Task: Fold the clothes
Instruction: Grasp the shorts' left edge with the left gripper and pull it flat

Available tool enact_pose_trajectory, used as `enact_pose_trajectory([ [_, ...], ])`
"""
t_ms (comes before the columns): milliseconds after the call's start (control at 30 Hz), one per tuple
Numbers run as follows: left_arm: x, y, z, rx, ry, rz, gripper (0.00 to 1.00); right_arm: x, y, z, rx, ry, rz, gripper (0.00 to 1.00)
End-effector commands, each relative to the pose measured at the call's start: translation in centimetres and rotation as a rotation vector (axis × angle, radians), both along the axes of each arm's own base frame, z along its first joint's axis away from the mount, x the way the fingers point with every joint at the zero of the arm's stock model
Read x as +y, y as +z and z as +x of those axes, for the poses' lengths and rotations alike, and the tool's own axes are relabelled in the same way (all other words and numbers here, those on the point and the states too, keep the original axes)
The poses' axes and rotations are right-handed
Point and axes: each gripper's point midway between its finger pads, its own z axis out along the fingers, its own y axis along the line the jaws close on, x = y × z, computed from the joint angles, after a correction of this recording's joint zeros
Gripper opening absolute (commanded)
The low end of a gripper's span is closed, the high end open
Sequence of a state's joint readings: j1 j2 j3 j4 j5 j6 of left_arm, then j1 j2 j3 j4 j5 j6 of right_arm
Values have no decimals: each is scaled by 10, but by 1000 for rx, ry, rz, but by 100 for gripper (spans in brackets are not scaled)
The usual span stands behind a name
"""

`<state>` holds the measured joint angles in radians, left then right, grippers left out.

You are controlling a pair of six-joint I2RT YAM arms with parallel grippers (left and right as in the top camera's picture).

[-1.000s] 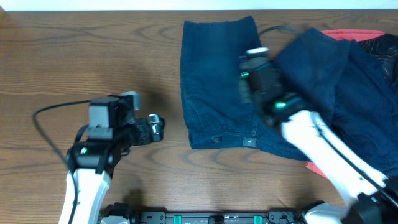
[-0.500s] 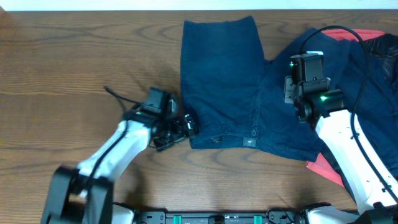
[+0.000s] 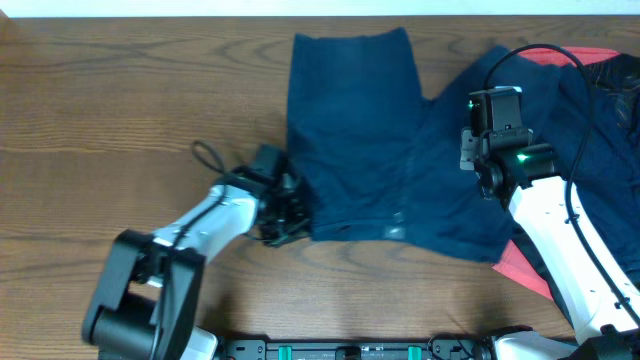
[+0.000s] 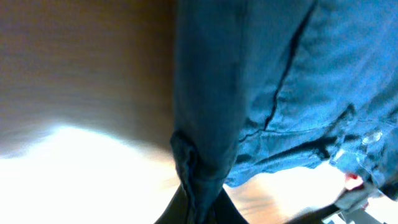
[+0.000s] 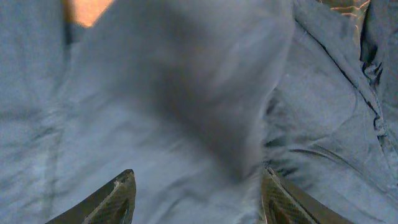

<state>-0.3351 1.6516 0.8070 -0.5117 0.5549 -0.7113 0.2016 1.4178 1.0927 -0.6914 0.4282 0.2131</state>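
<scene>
The navy shorts (image 3: 350,130) lie spread across the middle of the wooden table, legs toward the far edge. My left gripper (image 3: 295,210) is at their near left corner, shut on a bunched edge of the navy fabric (image 4: 280,81). In the left wrist view that cloth is pinched between the dark fingers (image 4: 198,208). My right gripper (image 3: 494,100) hovers over the shorts' right side where they meet the pile. Its fingers (image 5: 118,199) stand wide apart over wrinkled navy cloth (image 5: 186,93); a blurred fold rises close to the camera.
A heap of other clothes sits at the right: navy fabric (image 3: 590,120), a red garment (image 3: 525,265) poking out below and at the far edge, and a black one (image 3: 620,70). Bare wooden table (image 3: 120,90) spreads to the left. A black cable loops above the right arm.
My left arm swung right to the shorts' near left corner and closed on it, bunching that edge. My right arm drew back from the shorts' middle to their right side.
</scene>
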Motion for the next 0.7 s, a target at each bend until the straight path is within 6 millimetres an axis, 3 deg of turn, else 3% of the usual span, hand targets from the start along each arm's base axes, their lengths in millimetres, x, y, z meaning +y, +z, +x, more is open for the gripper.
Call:
enact_pose_trajectory([
  [0, 65, 10, 22, -123, 18, 171, 6, -6, 8, -2, -20, -29, -3, 63],
  [100, 159, 33, 49, -248, 124, 434, 6, -5, 7, -3, -14, -24, 4, 62],
  [200, 213, 66, 81, -385, 252, 501, 6, 0, 5, -3, -10, -9, 28, 62],
  [233, 224, 78, 92, -427, 308, 472, 13, 3, 4, -2, -8, 2, 46, 62],
  [300, 237, 98, 108, -493, 375, 405, 60, 11, 3, -1, -7, 26, 83, 62],
  [367, 235, 108, 113, -511, 409, 324, 82, 17, 1, 0, -2, 49, 116, 62],
  [433, 216, 111, 109, -495, 387, 203, 99, 22, -1, -2, 15, 75, 127, 62],
  [533, 168, 105, 75, -327, 320, 17, 98, 25, -9, -12, 71, 88, 145, 62],
  [667, 118, 92, 21, -99, 190, -39, 98, 23, -23, -35, 169, 18, 182, 63],
])
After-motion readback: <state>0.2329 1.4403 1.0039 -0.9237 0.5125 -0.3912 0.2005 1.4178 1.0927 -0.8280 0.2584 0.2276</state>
